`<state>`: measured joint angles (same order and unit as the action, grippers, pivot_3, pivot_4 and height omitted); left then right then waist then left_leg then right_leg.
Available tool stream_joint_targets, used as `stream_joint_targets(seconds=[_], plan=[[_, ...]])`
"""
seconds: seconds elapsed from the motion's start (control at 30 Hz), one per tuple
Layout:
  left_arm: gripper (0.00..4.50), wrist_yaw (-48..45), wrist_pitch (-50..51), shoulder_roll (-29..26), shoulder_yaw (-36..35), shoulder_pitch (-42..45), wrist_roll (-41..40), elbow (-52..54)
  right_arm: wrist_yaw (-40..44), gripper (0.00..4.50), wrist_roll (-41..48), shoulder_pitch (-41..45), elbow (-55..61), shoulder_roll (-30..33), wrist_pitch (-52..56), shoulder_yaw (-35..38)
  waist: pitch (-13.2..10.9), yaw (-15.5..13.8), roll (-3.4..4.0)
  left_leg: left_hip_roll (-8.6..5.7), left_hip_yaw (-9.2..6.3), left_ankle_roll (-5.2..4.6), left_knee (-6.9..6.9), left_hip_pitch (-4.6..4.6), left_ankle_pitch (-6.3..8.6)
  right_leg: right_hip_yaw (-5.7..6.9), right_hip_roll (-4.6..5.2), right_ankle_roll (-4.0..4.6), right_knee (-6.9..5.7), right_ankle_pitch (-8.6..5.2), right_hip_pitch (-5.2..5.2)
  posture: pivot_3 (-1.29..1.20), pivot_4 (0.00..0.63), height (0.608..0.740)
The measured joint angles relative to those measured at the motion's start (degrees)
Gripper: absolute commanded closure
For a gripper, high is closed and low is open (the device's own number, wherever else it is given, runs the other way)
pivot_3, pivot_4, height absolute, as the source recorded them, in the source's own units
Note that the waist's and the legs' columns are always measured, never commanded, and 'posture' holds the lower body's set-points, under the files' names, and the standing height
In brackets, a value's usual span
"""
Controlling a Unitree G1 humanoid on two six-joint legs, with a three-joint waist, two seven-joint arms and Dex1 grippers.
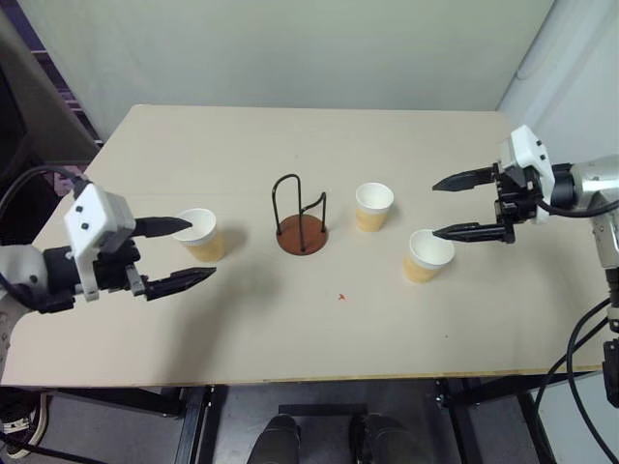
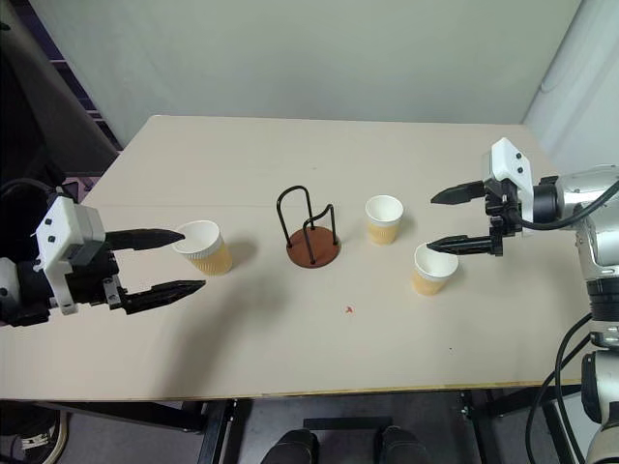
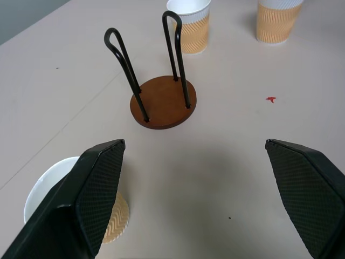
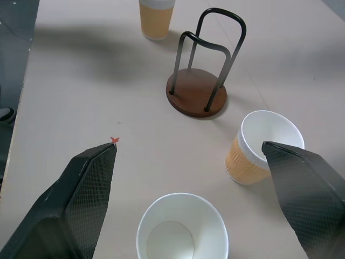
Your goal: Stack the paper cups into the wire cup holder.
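Three paper cups stand upright on the table: one [image 1: 201, 235] at the left, one [image 1: 373, 206] just right of the wire cup holder [image 1: 301, 218], one [image 1: 427, 255] further right and nearer. The holder, black wire loops on a round brown base, stands mid-table with nothing in it. My left gripper [image 1: 184, 253] hovers open above the table, its far finger over the left cup's rim. My right gripper [image 1: 455, 206] hangs open above the right near cup, pointing left. Both wrist views show the holder [image 3: 161, 97] [image 4: 200, 81] and cups ahead.
The pale table [image 1: 290, 319] has a small red mark [image 1: 341, 297] near its middle. A wall rises behind the far edge. Cables [image 1: 580, 348] hang by the right arm.
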<state>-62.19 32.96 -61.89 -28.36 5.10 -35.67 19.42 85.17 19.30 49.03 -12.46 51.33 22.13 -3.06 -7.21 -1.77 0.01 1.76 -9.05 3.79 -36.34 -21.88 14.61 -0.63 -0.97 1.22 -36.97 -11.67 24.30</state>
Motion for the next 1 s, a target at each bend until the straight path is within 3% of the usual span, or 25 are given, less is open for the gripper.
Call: stream_joint_targets(seconds=[0.27, 0.5, 0.73, 1.0], plan=[[0.02, -0.3, 0.0, -0.1, 0.1, 0.3, -0.2, -0.2, -0.1, 0.02, 0.5, 0.0, 0.2, 0.1, 0.1, 0.0, 0.0, 0.0, 0.0, 0.0, 0.0, 0.0, 0.0, -0.01, 0.0, 0.0, 0.0, 0.0, 0.02, 0.0, 0.0, 0.0, 0.15, 0.74], [0.02, 2.1, -0.1, 1.9, 7.0, 10.5, -0.9, 0.0, -0.1, 0.02, 1.4, -0.3, 1.7, 0.9, 0.8, 0.3, 0.0, -0.4, 0.01, -0.02, 0.06, 0.0, -0.14, -0.01, 0.0, -0.01, 0.01, -0.05, 0.0, 0.04, -0.04, 0.0, 0.15, 0.74], [0.02, 6.7, -1.1, 11.4, 21.9, 19.5, 5.1, -4.3, -1.5, 0.02, 3.2, -3.1, 6.1, 2.9, 3.2, 3.2, 0.0, -0.7, 0.01, -0.05, 0.21, -0.01, -0.26, -0.06, 0.01, -0.02, 0.01, -0.13, 0.04, 0.09, -0.06, 0.0, 0.15, 0.74], [0.02, 17.3, -6.3, 25.3, 32.5, 31.4, 18.0, -18.5, -4.1, 0.02, 5.8, -6.1, 12.1, 3.6, 7.1, 4.9, 0.0, -0.9, 0.0, -0.04, 0.56, -0.07, -0.68, -0.1, 0.04, -0.15, -0.02, -0.42, 0.06, 0.26, -0.17, 0.0, 0.15, 0.74]])
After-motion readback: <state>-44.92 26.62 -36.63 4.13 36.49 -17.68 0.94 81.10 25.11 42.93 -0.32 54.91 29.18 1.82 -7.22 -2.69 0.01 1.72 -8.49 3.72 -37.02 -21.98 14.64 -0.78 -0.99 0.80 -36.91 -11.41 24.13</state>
